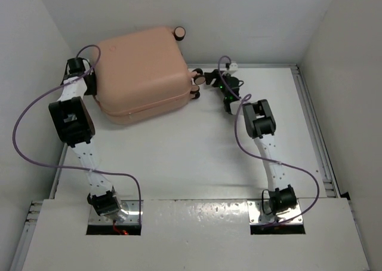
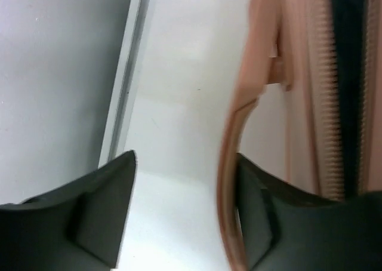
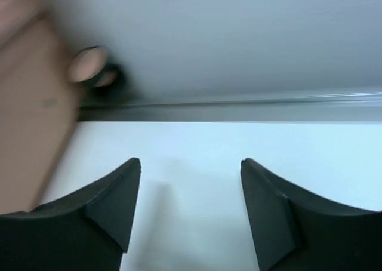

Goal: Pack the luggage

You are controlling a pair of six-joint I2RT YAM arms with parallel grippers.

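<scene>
The white table (image 1: 197, 157) carries the luggage (image 1: 140, 74) at its far left corner, lying flat with the lid down, close to the back wall.

The left gripper (image 2: 185, 157) sits at the case's left side. Its jaws are apart and clamp nothing, though a curved pink handle (image 2: 230, 145) runs just inside one finger. The right gripper (image 3: 191, 162) is at the wheel end, also open and empty above bare table.

A dark gap shows beside the zip teeth (image 2: 327, 104), so the zip is probably undone. To do this well, steady the case from the wheel (image 3: 89, 65) end, keep the left fingers off the handle, and find the zip pull, which is not in view.
</scene>
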